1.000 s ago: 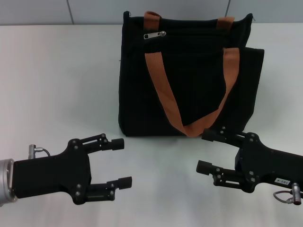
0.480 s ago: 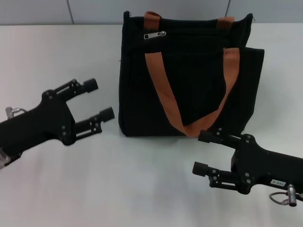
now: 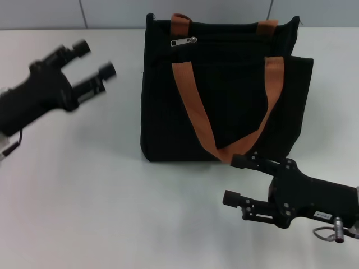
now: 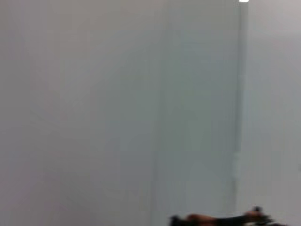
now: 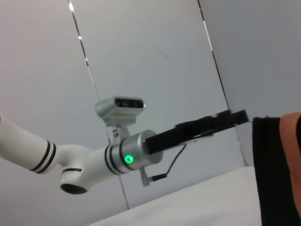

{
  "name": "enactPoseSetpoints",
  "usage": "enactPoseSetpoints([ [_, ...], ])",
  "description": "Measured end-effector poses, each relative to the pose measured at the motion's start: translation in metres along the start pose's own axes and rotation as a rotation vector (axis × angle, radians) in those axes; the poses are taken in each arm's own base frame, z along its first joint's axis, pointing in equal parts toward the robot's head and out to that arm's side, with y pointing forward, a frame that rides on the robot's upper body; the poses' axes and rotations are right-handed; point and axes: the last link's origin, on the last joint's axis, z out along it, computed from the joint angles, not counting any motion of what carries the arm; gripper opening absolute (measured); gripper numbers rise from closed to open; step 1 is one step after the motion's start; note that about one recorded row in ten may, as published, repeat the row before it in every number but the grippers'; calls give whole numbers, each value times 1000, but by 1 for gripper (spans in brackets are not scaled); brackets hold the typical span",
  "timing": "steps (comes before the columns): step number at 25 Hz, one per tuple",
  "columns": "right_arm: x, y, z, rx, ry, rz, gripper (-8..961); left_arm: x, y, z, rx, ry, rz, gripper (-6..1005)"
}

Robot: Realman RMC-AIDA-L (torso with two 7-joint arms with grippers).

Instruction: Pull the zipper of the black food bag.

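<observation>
Two black hands work over a white table [image 3: 112, 213]. Nearest the robot, the right hand [image 3: 234, 180] sits low over the table just in front of the black food bag [image 3: 224, 89], its two fingers [image 3: 242, 161] spread wide and holding nothing; the upper fingertip lies close to the bottom loop of the near orange-brown webbing handle [image 3: 199, 120], though contact cannot be judged. Farther back, the bag stands upright at the middle of the table, the near handle hanging down its front face and the second handle [image 3: 180, 22] showing at the top rim. The zipper [image 3: 183, 41], a small silver pull tab, lies flat along the track near the bag's upper left corner, apart from both hands. At about that depth, the left hand [image 3: 94, 59] is raised above the table, well apart from the bag on the robot's left, fingers pointing right and somewhat away and wide apart, empty. In the right wrist view, that left arm [image 5: 131, 155] shows against a pale panelled wall [image 5: 141, 56].
</observation>
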Motion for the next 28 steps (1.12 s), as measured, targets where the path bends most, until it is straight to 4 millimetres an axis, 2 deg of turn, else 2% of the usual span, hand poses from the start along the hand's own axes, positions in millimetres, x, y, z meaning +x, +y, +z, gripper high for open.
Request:
enactPoseSetpoints([
  [3,3,0,3,7,7,1,774,-5,-8,15,29,-49,-3,775],
  [6,6,1,7,12,9,-9,775,-5,-8,15,29,-49,-3,772],
  [7,7,1,9,11,9,-12,775,-13,-7,34,2,-137,19,772],
  [8,7,1,10,10,10,-14,775,-13,-7,34,2,-137,19,771],
  [9,7,1,11,8,9,-14,775,-16,-5,45,-21,-169,32,770],
  [11,6,0,12,8,7,-14,775,-16,-5,45,-21,-169,32,769],
  [13,6,0,12,9,6,-16,775,-17,0,66,-67,-212,59,767],
  [18,4,-2,13,6,6,-20,775,-14,-1,75,-66,-189,53,763],
  [28,3,-3,15,6,3,-24,774,-11,-4,80,-39,-166,39,755],
])
